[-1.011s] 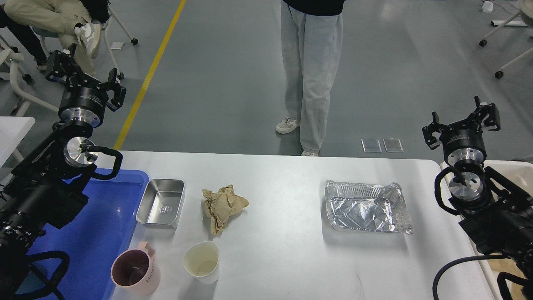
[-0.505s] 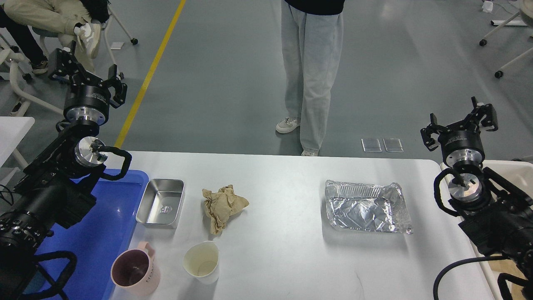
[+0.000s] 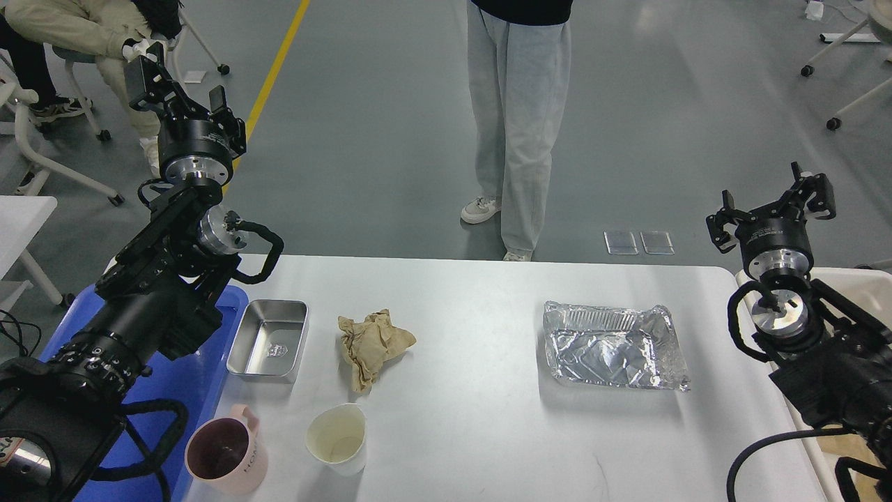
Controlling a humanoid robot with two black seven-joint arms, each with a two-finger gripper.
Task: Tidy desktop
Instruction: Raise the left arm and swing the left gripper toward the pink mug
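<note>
The white desktop (image 3: 474, 418) carries a steel rectangular tin (image 3: 270, 339), a crumpled brown paper (image 3: 373, 343), a white paper cup (image 3: 338, 437), a pink mug (image 3: 224, 457) and a crumpled foil tray (image 3: 613, 346). My left gripper (image 3: 178, 84) is open and empty, raised high above the table's far left corner. My right gripper (image 3: 772, 204) is open and empty, raised beyond the table's far right corner.
A blue plastic tray (image 3: 178, 390) lies at the left edge, partly under my left arm. An off-white bin (image 3: 847, 279) stands at the right behind my right arm. A person (image 3: 519, 118) stands just beyond the far edge. Chairs stand at far left.
My left arm has swung right and further up, its gripper moving from the far left towards the table's corner. The right arm has hardly moved.
</note>
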